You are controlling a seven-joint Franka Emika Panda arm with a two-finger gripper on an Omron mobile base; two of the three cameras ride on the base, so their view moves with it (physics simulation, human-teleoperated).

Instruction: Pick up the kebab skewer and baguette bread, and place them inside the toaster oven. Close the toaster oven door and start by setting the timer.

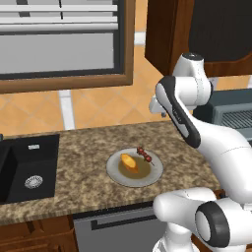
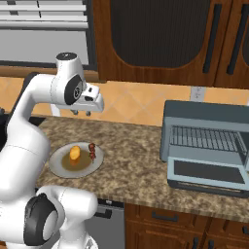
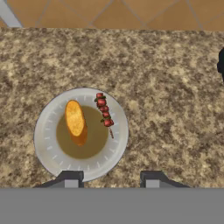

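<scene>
A grey plate (image 1: 114,174) (image 2: 57,168) (image 3: 43,140) lies on the speckled counter. On it rest the golden baguette bread (image 1: 129,161) (image 2: 74,152) (image 3: 75,118) and, to its right, the kebab skewer (image 1: 144,154) (image 2: 92,150) (image 3: 104,113) of dark red chunks. My gripper (image 1: 157,110) (image 2: 81,113) (image 3: 111,180) hangs well above the plate, pointing down, open, with nothing between its fingers. The blue-grey toaster oven (image 2: 209,131) (image 1: 231,113) stands to the right on the counter. Its door (image 2: 206,176) is folded down and the wire rack shows inside.
A black sink (image 1: 29,167) is set into the counter at the left. Dark wooden wall cabinets (image 2: 160,34) hang above the oven. A window (image 1: 59,39) sits over the tiled back wall. Bare counter (image 2: 131,160) lies between plate and oven.
</scene>
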